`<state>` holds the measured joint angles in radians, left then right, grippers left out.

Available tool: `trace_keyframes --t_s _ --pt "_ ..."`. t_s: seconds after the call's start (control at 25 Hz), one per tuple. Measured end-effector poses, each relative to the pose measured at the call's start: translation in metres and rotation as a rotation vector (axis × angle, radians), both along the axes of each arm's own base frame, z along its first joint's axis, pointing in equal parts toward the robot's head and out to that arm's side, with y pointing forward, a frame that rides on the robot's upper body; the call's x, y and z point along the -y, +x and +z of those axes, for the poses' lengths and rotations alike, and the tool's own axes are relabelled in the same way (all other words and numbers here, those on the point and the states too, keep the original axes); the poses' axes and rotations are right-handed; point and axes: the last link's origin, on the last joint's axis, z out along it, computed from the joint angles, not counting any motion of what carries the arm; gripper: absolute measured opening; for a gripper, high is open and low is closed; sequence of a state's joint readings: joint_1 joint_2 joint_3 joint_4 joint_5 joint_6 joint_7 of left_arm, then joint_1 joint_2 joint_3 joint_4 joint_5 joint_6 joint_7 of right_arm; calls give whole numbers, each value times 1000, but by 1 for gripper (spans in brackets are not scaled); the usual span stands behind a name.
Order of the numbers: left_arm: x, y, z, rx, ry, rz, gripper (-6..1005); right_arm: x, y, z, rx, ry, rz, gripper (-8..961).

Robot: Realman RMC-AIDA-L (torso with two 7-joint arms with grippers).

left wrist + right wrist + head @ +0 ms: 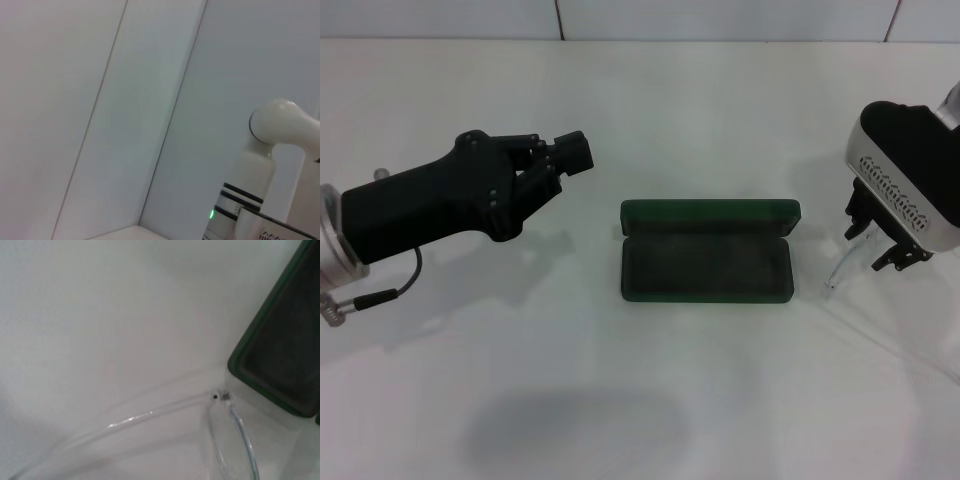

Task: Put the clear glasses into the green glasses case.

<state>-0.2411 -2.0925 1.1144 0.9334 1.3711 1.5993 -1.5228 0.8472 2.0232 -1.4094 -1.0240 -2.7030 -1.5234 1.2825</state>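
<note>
The green glasses case [708,262] lies open in the middle of the white table, its lid [710,212] standing up at the far side and the dark lining bare. Just right of it, the clear glasses [839,270] rest on the table, one thin arm trailing toward the front right. My right gripper [876,238] is low over them, open, with its fingers on either side of the frame. The right wrist view shows the glasses' lens rim [239,432] and a corner of the case [280,355]. My left gripper [576,150] hovers left of the case, shut and empty.
A tiled wall runs behind the table's far edge [640,40]. The left wrist view shows only the wall and my white right arm [265,165]. A cable [380,295] hangs from the left wrist.
</note>
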Motion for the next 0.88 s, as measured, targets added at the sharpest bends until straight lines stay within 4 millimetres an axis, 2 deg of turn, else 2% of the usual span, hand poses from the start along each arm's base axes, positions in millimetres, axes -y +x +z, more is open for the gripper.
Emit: trace_keyframes --t_s 0.4,0.6,0.72,0.88 --pt "1 -2 -1 8 -1 9 47 1 -2 1 -2 15 -27 243" --pt "2 -4 -1 21 1 20 47 2 -5 3 -8 33 -32 140" --pt "2 -6 -1 30 7 25 47 8 -7 6 -7 23 -53 141" --pt "3 -6 -1 33 7 23 47 25 -13 17 -24 22 -78 136"
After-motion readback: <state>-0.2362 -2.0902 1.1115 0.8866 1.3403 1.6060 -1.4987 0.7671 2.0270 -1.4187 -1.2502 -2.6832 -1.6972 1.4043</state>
